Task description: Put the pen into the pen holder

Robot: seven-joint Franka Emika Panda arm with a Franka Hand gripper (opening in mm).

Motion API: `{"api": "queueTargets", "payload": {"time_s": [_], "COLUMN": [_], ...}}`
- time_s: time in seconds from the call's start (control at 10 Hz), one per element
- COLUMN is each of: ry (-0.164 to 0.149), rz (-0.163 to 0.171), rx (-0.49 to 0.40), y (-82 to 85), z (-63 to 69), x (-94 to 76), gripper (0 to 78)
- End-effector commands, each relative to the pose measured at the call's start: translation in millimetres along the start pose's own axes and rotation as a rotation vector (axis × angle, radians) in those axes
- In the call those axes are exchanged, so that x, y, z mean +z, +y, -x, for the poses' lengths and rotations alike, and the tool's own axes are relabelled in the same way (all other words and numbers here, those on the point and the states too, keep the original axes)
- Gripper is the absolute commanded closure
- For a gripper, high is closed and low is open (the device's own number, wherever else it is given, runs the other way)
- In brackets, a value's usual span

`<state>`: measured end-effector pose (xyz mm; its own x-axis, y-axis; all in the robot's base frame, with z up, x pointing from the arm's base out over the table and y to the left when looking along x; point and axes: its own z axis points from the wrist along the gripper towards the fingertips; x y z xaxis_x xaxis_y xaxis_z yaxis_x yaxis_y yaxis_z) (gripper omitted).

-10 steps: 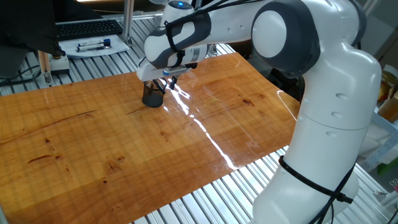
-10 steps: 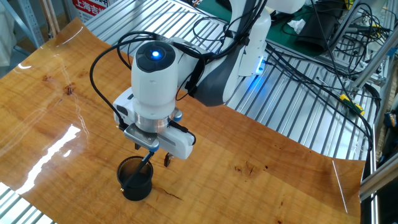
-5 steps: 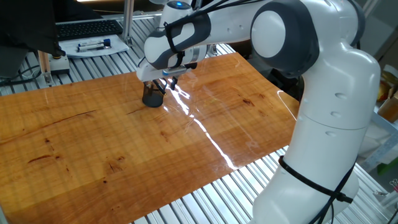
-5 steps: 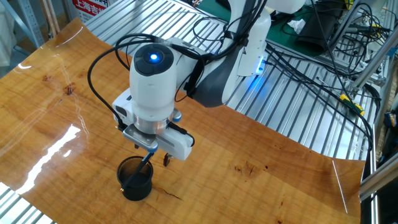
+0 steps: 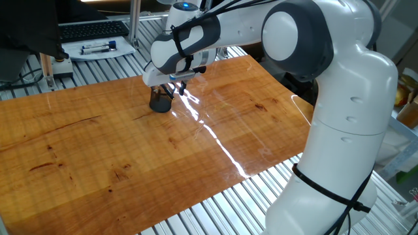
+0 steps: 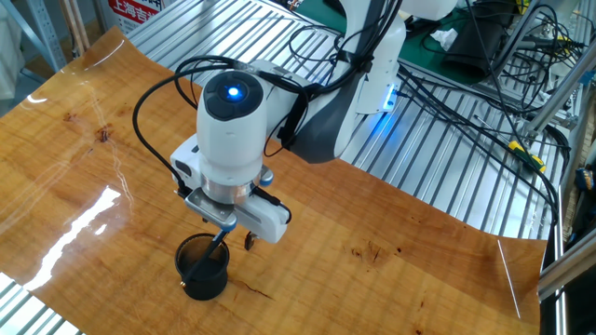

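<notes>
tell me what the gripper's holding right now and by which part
The gripper is open and holds nothing; the pen's lower end sticks out over the rim of the pen holder.

Robotics lab: wooden desk (image 5: 98,150) on aluminium slat frame (image 6: 438,177), loose cable bundles (image 6: 484,84) behind, keyboard (image 5: 91,29) and markers (image 5: 98,47) on a side bench.
</notes>
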<state>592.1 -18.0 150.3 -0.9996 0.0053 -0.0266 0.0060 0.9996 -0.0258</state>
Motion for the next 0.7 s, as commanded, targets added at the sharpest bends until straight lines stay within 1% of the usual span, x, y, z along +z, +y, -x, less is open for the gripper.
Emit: {"api": "queueTargets", "payload": {"time_s": [0.1, 0.3, 0.4, 0.7], "ry": [0.0, 0.0, 0.0, 0.0], "rz": [-0.005, -0.007, -0.007, -0.007], "rx": [0.0, -0.005, -0.005, -0.005], "y": [0.0, 0.0, 0.0, 0.0], "z": [0.7, 0.8, 0.8, 0.8], "x": [1.6, 1.2, 1.2, 1.2], "gripper": [0.1, 0.1, 76.4, 76.4]}}
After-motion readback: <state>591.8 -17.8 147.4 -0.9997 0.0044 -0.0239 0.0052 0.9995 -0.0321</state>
